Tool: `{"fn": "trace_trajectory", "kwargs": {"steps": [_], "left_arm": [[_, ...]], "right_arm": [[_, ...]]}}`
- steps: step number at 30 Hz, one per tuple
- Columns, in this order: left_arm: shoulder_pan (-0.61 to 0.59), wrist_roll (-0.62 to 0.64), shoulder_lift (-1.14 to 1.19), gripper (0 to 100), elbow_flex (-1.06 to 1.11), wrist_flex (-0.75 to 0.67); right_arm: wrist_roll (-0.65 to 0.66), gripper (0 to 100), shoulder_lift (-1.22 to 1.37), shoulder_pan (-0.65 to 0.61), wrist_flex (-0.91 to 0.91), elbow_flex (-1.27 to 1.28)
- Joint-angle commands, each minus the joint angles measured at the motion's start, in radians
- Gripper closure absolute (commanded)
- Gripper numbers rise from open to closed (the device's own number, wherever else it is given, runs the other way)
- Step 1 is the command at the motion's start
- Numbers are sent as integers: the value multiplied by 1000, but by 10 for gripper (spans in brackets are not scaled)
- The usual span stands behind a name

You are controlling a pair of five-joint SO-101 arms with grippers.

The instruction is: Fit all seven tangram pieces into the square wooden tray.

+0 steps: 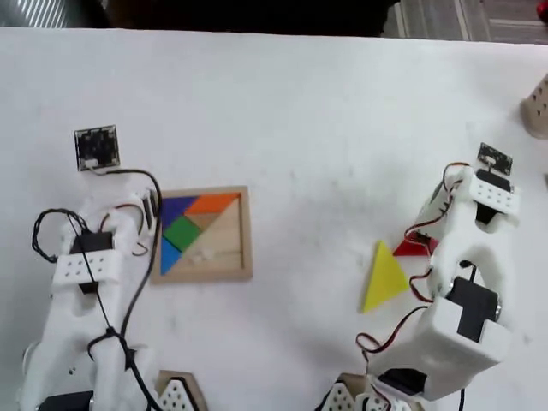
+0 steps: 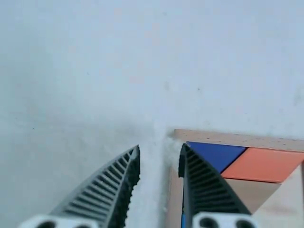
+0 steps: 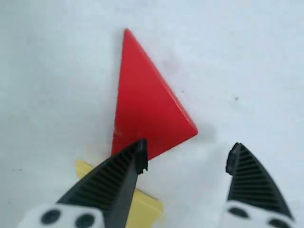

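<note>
No word, number, label or sign can be read on anything here, neither on the wooden tray point(image 1: 205, 274), the red piece point(image 3: 147, 104), the yellow piece point(image 1: 383, 276) nor the counter point(image 1: 300, 111).

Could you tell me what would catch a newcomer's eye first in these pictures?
A red triangle and a yellow triangle lie together on the table, with the open right gripper at the red one. Beside the left gripper, the wooden tray is part-filled with coloured pieces.
</note>
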Motion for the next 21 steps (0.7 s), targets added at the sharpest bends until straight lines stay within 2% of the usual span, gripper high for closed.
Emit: {"fn": "trace_trajectory", "kwargs": {"steps": [1,6,8,13,21], "left_arm": [[12,-12,-1,843,-8,-5],[12,-12,-1,843,-8,-9],[12,-12,-1,842,-8,-11],[15,-12,1,842,-8,-12],[13,-12,1,842,-8,-12]], "right_arm": [[-15,730,-39,-36,-53,-12],[-18,730,5,-45,-71,-41],[-72,724,22,-56,-67,-63],[-127,609,38,-70,-64,-74],[-135,604,154,-73,-93,-150]]}}
